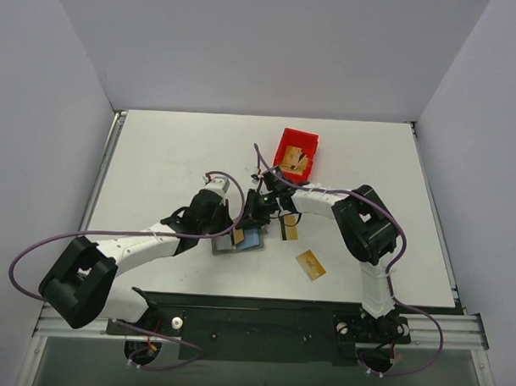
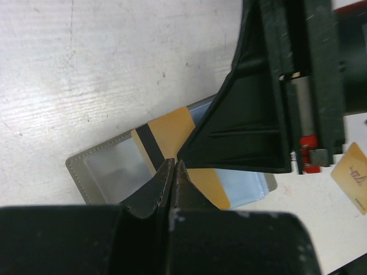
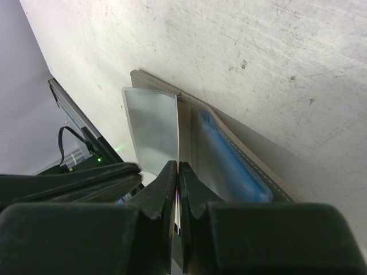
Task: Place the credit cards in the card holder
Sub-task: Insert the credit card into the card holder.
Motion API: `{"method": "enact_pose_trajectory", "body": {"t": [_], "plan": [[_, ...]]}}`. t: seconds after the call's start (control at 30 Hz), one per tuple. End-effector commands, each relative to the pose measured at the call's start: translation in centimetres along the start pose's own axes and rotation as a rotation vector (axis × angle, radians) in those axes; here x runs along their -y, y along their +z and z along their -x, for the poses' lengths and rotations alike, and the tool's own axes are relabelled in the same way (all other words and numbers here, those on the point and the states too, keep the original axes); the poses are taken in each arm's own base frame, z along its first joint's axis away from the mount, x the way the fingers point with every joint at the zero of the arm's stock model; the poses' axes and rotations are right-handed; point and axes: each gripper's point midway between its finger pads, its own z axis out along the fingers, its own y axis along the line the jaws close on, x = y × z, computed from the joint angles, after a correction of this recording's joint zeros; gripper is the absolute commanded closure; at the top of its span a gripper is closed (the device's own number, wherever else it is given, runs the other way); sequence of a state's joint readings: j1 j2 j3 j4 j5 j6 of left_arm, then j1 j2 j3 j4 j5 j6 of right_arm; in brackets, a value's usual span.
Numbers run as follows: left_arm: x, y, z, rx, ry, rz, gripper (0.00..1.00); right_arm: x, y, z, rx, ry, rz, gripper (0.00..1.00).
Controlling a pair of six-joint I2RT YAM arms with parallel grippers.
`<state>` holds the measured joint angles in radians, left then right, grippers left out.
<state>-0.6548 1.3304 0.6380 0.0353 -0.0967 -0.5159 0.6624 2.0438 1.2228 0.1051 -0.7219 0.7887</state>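
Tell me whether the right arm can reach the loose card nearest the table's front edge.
Probably, but not yet: the card lies bare and close by, while the right gripper is shut on another card and must release first.

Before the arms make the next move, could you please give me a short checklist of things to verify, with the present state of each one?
1. Right gripper shut on the card: ok.
2. Left gripper shut on the flap of the holder, lifting it: ok, as far as it shows.
3. Holder lying open on the table: ok.
4. Striped end of the card inside a pocket: cannot tell.
5. Room between the two grippers: not ok, they almost meet over the holder.
6. Other cards stored: not ok, two cards lie on the table.
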Motion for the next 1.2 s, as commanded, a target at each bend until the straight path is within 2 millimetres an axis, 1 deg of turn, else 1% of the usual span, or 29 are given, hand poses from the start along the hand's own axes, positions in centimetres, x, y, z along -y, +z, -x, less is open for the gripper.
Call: {"method": "enact_pose_trajectory", "body": {"t": [0.0,0.03,0.13,0.17,0.27,0.3,0.33,0.37,0.4,0.43,0.53,0.6,0.67,0.73,1.0,1.03,1.07,1.17], "plan": [[0.3,1.0,-0.5,-0.002,-0.03,-0.023,1.0,-0.6,-0.6,0.5,0.034,-0.005,0.002,1.0],[0.1,1.2,-1.0,-0.01,-0.031,-0.018,1.0,-0.7,-0.7,0.5,0.036,-0.008,0.003,1.0],[-0.4,1.4,-1.5,-0.017,-0.038,0.0,1.0,-0.6,-0.9,0.6,0.049,-0.006,-0.002,1.0],[-0.6,1.5,-1.8,-0.024,-0.038,0.008,1.0,-0.7,-1.2,0.9,0.064,-0.008,-0.004,1.0],[-0.9,1.5,-2.2,-0.031,-0.04,0.018,1.0,-0.2,-2.1,0.9,0.097,-0.028,-0.029,1.0],[-0.9,1.7,-2.3,-0.035,-0.041,0.018,1.0,-0.4,-2.6,1.2,0.117,-0.039,-0.031,1.0],[-0.9,1.7,-2.2,-0.034,-0.042,0.017,1.0,-0.1,-2.8,1.0,0.12,-0.039,-0.037,1.0],[-0.9,1.8,-2.3,-0.039,-0.043,0.017,1.0,-0.4,-3.5,1.3,0.142,-0.047,-0.036,1.0],[-0.8,1.9,-2.3,-0.039,-0.044,0.014,1.0,-0.1,-3.8,1.3,0.147,-0.05,-0.042,1.0],[-0.8,2.0,-2.5,-0.045,-0.045,0.014,1.0,-0.4,-4.5,1.4,0.165,-0.053,-0.041,1.0],[-0.7,2.3,-2.5,-0.05,-0.042,0.01,1.0,-0.2,-6.0,1.5,0.183,-0.061,-0.052,1.0],[-0.6,2.4,-2.4,-0.051,-0.041,0.006,1.0,0.4,-6.6,1.4,0.18,-0.059,-0.077,1.0],[-0.4,2.5,-2.4,-0.053,-0.036,0.002,1.0,1.5,-7.2,0.7,0.16,-0.041,-0.123,1.0],[-0.3,2.6,-2.2,-0.053,-0.03,-0.001,1.0,2.3,-7.6,0.4,0.159,-0.04,-0.16,1.0],[0.5,2.6,-1.1,-0.036,-0.019,-0.023,1.0,5.2,-8.5,-0.6,0.148,-0.045,-0.287,1.0],[0.8,2.6,-0.7,-0.028,-0.019,-0.03,1.0,5.3,-8.6,-0.6,0.149,-0.044,-0.294,1.0],[0.9,2.6,-0.7,-0.03,-0.019,-0.034,1.0,5.7,-8.6,-0.9,0.142,-0.043,-0.312,1.0],[1.6,2.8,-0.2,-0.021,-0.012,-0.053,1.0,6.2,-8.7,-1.0,0.14,-0.041,-0.333,1.0]]}}
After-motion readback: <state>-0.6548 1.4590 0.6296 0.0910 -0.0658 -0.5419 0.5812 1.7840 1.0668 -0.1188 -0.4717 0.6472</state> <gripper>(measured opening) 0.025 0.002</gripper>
